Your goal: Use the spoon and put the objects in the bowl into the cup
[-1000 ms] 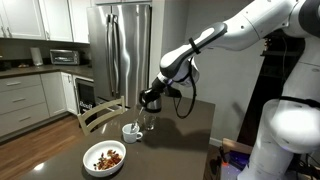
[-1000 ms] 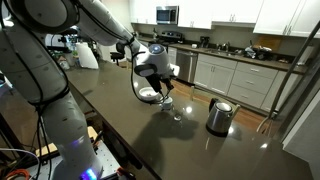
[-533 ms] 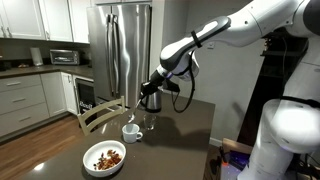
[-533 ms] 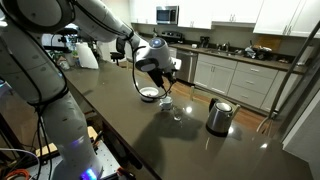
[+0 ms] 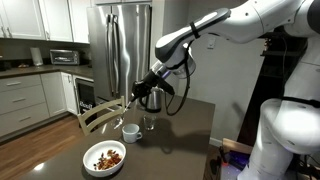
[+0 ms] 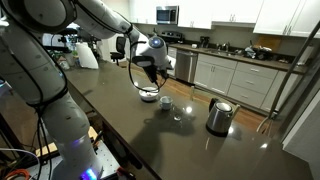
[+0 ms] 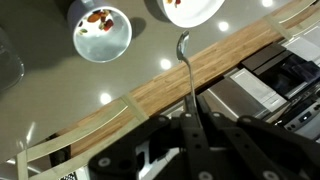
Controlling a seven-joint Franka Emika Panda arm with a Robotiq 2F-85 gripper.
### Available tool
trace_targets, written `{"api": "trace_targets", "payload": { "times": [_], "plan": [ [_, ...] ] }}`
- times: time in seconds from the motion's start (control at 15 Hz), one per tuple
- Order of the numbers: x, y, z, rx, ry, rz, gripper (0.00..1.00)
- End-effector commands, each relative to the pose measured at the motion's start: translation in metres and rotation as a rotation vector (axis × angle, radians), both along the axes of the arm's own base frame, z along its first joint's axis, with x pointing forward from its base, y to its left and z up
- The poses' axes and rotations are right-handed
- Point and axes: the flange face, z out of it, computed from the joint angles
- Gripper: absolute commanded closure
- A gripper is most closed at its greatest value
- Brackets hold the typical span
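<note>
My gripper [image 7: 192,116] is shut on the handle of the thin silver spoon [image 7: 185,60], which points away from me above the table. In the wrist view the small white cup [image 7: 103,32] lies ahead to the left with some brown bits in it. The wider white bowl [image 7: 190,8] is cut off by the top edge. In both exterior views the gripper [image 5: 140,95] [image 6: 148,68] hangs well above the cup [image 5: 130,131] [image 6: 166,103]. The bowl [image 5: 105,157] [image 6: 149,95] holds a heap of brown and reddish bits [image 5: 106,156].
A clear glass [image 5: 148,124] [image 6: 177,113] stands right beside the cup. A steel kettle [image 6: 218,116] sits farther along the dark table. A wooden chair back [image 7: 150,95] [image 5: 100,114] rises at the table edge under the spoon. A fridge [image 5: 125,50] stands behind.
The gripper has lifted up and drawn away from the cup and glass, with the spoon still in it. Bowl, cup and glass have stayed put.
</note>
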Motion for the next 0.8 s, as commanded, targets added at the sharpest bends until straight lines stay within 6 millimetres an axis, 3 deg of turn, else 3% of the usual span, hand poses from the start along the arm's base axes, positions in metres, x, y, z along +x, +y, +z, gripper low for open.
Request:
{"api": "trace_targets", "payload": {
  "times": [0.0,0.33,0.73],
  "plan": [
    [0.001,0.022,-0.009,0.057,0.003,0.058,0.95],
    [-0.004,0.051,-0.032,0.081,0.029,0.108,0.95],
    [-0.009,0.067,-0.068,0.131,0.053,0.116,0.95]
  ]
}}
